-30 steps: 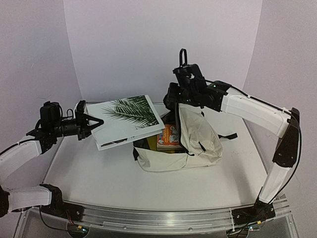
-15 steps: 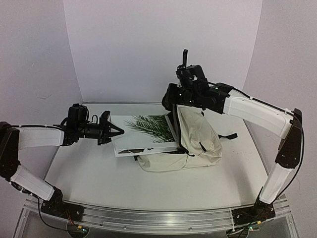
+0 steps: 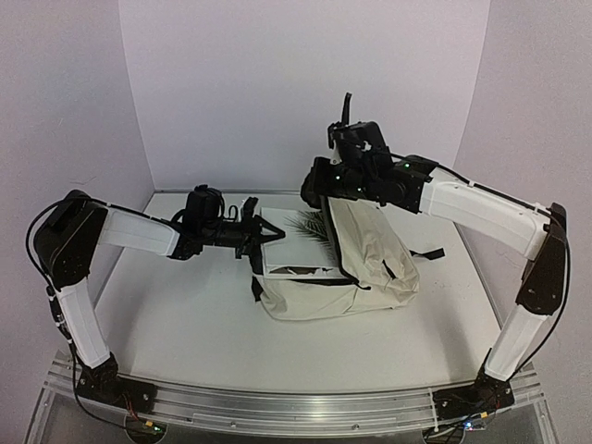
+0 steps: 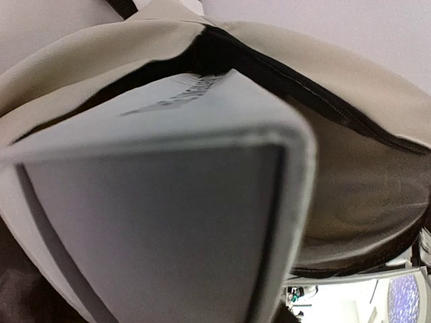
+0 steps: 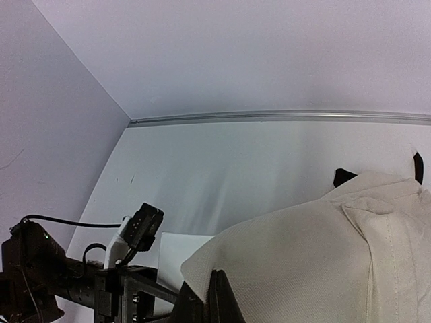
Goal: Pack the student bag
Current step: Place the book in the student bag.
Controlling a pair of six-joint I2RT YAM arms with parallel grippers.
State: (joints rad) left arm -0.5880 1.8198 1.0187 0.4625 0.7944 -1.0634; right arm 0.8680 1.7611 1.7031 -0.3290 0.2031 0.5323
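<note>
Book [image 3: 298,252] now deeper in student bag [image 3: 333,298], right gripper [image 3: 326,199] pinching flap, left gripper [image 3: 266,239] state unclear

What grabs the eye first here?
A cream bag mid-scene, its top edge pinched and lifted by the right gripper so the mouth gapes leftward. A white book with a palm-leaf cover sits partly inside that mouth, with the left gripper at its outer edge.
</note>
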